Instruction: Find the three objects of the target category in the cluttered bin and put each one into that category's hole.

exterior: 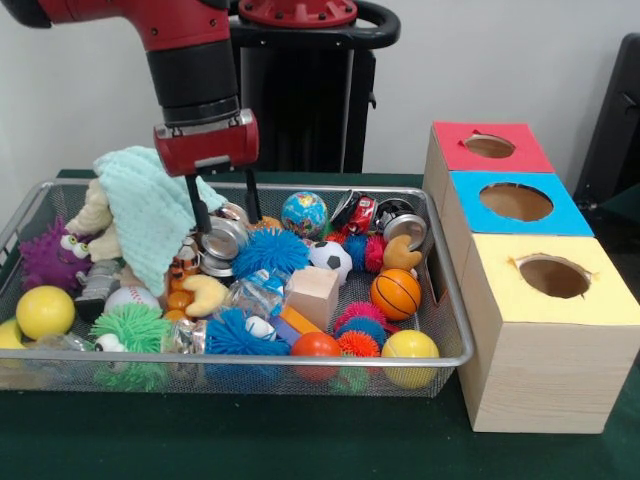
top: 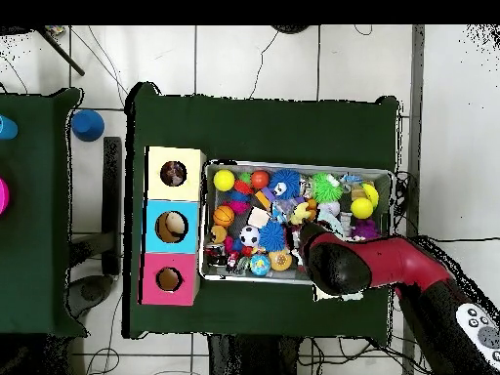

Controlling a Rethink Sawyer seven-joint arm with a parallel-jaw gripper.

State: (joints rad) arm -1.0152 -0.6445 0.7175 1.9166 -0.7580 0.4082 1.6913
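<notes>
- the gripper hangs in the upper left of the front view, its two thin fingers spread and pinching nothing, tips just above a shiny metal tin in the wire bin
- no rope ball shows in either view; judging from that, the targets lie buried under the clutter or under the pale green cloth at the bin's upper left
- risk: closing here would likely pinch the tin or the blue spiky ball beside it, a wrong catch
- risk: a finger may snag the cloth, dragging it and the plush toy over the rim
- risk: digging could roll the basketball or other smooth balls out
- counts: three boxes at the right, topped red, blue and yellow; the yellow-topped hole is lowest in the frame
- two plain yellow balls, one soccer ball, one wooden block; zero rope balls visible
</notes>
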